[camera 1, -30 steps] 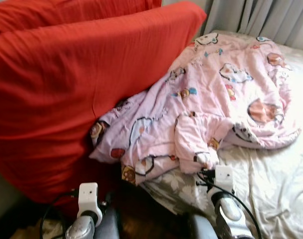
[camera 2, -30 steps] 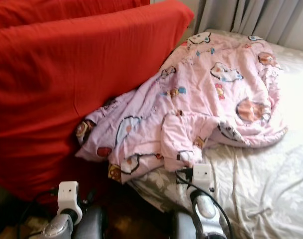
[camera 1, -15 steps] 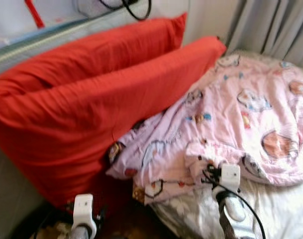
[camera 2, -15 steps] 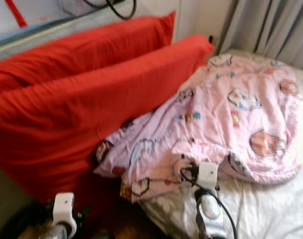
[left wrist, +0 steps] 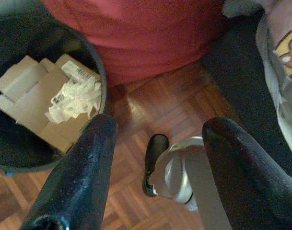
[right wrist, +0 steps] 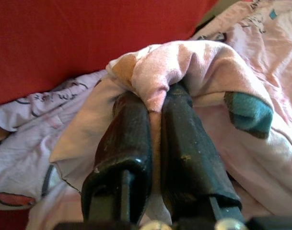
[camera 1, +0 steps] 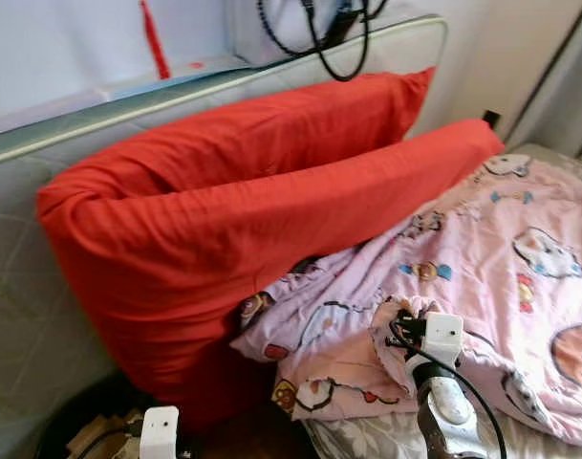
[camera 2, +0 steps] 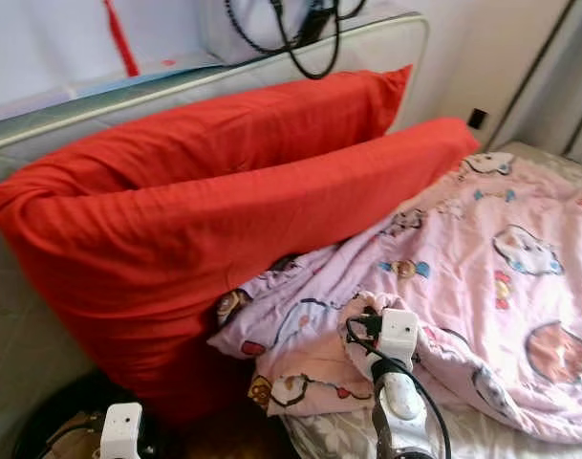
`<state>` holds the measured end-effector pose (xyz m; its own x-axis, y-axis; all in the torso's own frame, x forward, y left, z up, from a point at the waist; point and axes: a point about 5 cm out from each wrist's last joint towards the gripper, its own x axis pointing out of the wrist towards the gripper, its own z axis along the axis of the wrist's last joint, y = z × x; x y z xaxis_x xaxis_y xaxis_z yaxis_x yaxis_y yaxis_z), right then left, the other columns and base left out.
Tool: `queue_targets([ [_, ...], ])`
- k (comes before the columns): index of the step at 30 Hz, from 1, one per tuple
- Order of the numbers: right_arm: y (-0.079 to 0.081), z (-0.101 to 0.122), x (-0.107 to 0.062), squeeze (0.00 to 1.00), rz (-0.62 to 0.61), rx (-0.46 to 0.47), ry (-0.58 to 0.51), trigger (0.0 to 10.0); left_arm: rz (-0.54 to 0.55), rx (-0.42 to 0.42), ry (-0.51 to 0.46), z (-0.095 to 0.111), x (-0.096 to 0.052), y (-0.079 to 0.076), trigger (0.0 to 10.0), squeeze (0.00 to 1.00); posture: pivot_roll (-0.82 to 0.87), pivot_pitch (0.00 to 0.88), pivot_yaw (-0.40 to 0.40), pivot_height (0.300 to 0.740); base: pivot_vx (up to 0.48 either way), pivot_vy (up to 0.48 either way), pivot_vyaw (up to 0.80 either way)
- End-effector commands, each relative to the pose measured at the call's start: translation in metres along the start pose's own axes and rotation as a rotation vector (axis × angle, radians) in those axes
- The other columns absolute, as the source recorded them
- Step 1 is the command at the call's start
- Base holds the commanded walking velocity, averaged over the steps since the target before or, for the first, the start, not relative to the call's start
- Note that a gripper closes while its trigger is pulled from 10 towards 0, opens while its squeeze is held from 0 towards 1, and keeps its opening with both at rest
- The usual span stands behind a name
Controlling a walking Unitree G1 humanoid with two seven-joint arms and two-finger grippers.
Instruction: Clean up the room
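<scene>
Between right hand [right wrist: 155,108] fingers, pink blanket [right wrist: 184,67]

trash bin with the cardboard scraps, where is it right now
The trash bin sits on the parquet floor low on the robot's left, under the open left gripper, against the foot of the red pillows.

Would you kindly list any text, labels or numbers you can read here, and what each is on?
None can be read.
Cardboard box in the black bin: a barcode label, print too small.
Pink blanket: cartoon figures, no words legible.
</scene>
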<state>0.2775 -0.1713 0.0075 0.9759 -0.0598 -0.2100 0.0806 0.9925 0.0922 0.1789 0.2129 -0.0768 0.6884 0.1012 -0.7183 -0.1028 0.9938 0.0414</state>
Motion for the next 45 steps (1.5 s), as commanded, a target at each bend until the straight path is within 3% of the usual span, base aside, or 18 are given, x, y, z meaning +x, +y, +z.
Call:
queue_targets([
  [1,-0.004,0.003,0.001,0.00,-0.020,-0.018,-0.012,10.0,-0.001,0.018,0.026,-0.007,-0.002,0.001,10.0,0.00,0.15,0.044,-0.044,0.740,0.000,0.000,0.00],
  [16,-0.034,0.009,0.002,0.00,-0.177,-0.001,-0.016,10.0,-0.012,0.010,0.025,-0.003,0.000,-0.004,10.0,0.00,0.15,0.064,-0.045,0.740,0.000,0.000,0.00],
  [45,-0.038,0.019,0.005,0.00,-0.224,-0.001,-0.064,10.0,-0.018,0.007,0.028,-0.003,0.001,-0.005,10.0,0.00,0.15,0.062,-0.043,0.740,-0.267,0.000,0.00],
])
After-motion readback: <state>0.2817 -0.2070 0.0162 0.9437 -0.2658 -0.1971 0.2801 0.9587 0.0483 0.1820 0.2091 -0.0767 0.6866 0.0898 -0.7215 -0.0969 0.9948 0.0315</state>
